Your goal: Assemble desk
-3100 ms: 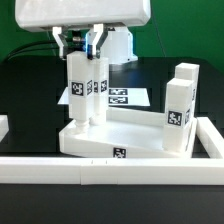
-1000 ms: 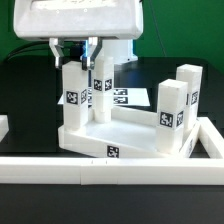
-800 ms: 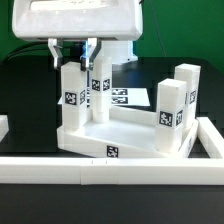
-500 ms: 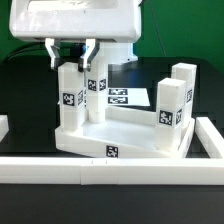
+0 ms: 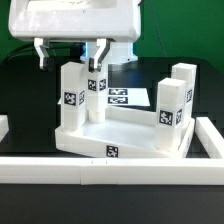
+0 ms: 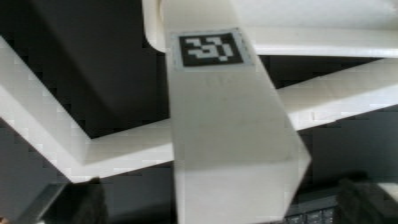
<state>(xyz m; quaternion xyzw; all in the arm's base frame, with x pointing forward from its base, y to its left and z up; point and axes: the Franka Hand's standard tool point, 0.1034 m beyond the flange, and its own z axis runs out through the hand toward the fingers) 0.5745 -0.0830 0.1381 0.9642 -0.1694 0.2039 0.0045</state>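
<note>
Gripper spread above leg; seemingly apart.

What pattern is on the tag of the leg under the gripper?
A black-and-white square marker on the white leg, clearest in the wrist view.

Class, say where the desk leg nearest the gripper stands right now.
In the exterior view, that leg stands upright in the tabletop's front corner on the view's left, directly below the open gripper, with a second leg just behind it.
</note>
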